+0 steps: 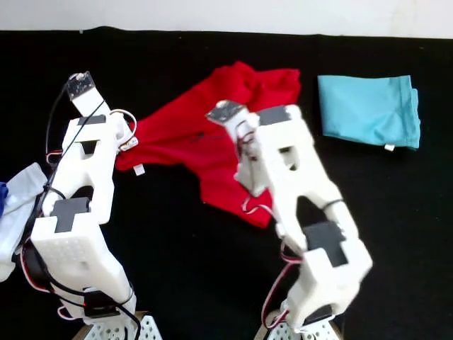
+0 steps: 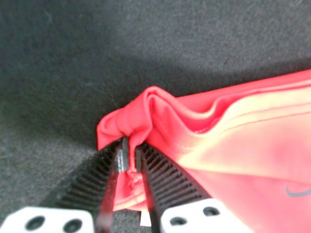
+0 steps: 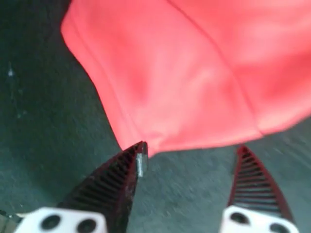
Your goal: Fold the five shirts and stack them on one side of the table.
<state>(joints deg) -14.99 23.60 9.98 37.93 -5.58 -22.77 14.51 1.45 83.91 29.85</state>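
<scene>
- A black, felt-like cloth counter is spread under both arms. Its dark, matte surface likely keeps thin fabric from sliding when it is dragged.
- A crumpled red fabric shirt is laid across the middle of the counter, between the two arms. It is bunched at the far side and drawn out to a point toward the left arm. It is judged to be the garment now in work, spread only in part and not yet folded.
- A neatly folded turquoise shirt is set at the far right of the counter, well apart from the red one. It is taken to be the start of the stack, so that side is presumably kept for finished pieces.
- A pale grey-white bundle of cloth is left at the counter's left edge beside the left arm's base. It is probably waiting its turn.
- The left claw is closed on a pinched fold at the red shirt's edge. The cloth is held between the ribbed fingers so that the corner can be pulled taut.
- The right claw is held open just over the shirt's near hem. One finger is against the cloth edge and the other is over bare counter, and nothing is gripped. It appears placed for a second hold.
</scene>
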